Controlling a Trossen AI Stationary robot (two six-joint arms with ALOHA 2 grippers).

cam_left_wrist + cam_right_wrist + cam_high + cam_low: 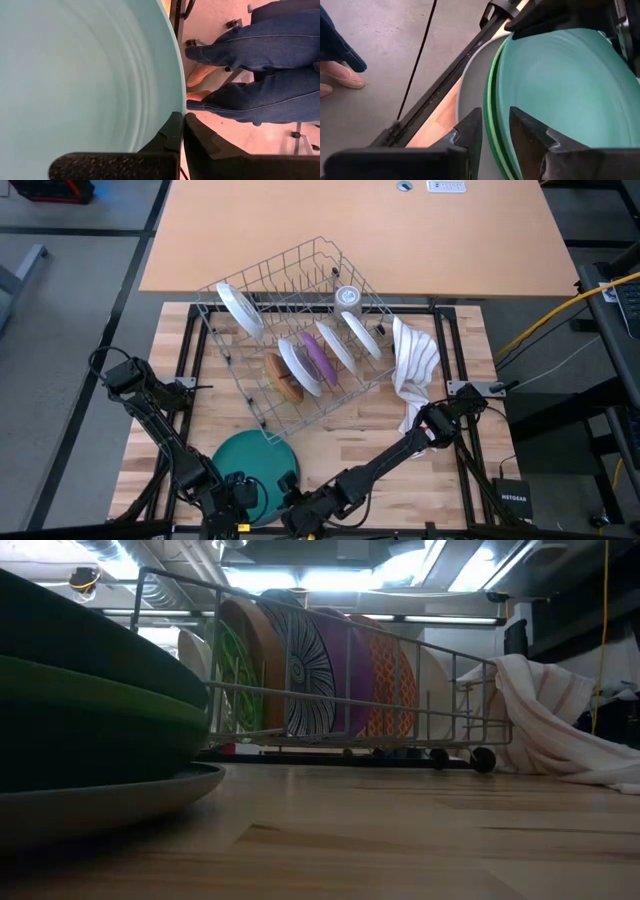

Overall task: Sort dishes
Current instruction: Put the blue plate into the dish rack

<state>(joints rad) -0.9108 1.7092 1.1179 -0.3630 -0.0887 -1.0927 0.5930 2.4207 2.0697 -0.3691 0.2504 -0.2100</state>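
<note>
right pincer [495,132] straddling the stack's rim, left pincer [182,131] shut at the teal plate [85,75]

right jaws part-open astride the green plate [492,100] edge, grey plate [470,95] just outside; likely stiff, slick, breakable, so grip the rim. rack [290,330] dishes well beyond.

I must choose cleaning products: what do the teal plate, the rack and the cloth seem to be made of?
Teal plate: probably glazed ceramic or melamine; smooth, faintly ringed, softly shiny surface. Rack: thin wire, likely coated metal, with a pale even finish. Cloth: soft woven fabric, matte, white with stripes; it lies in loose folds.
</note>
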